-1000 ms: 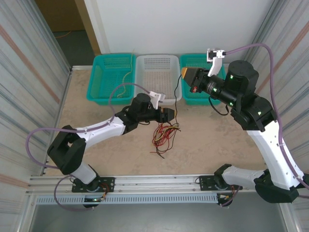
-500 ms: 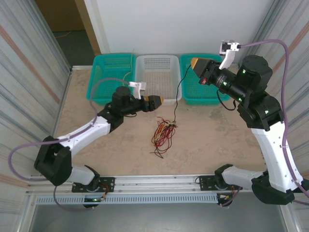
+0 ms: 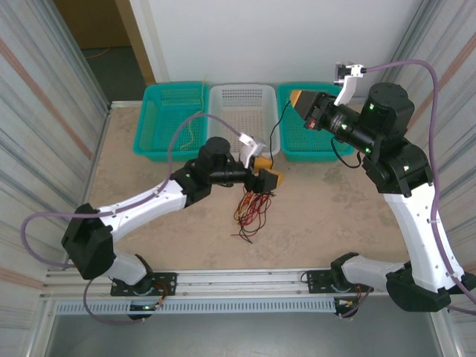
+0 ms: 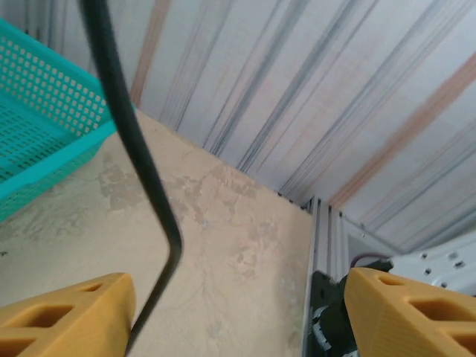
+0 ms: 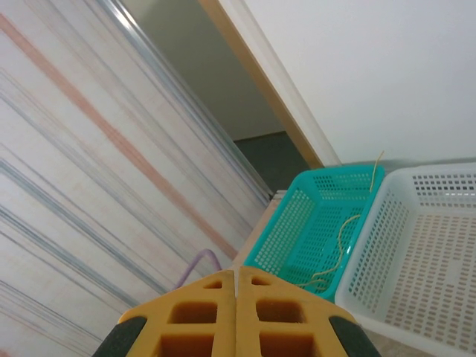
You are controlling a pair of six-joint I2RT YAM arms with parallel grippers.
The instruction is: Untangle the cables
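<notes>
The right fingers [image 3: 296, 100] pinch the black cable [image 3: 272, 141] high to draw it free; the left fingers [image 3: 271, 178] straddle it, spread wide.

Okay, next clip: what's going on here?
Two arms are working on a tangle of cables. The right gripper is raised near the baskets with its fingers shut, apparently pinching a black cable that hangs down to the tangle. The left gripper is at the top of the pile with its fingers open, and the black cable runs between them. One pale yellow cable lies in the left teal basket.
</notes>
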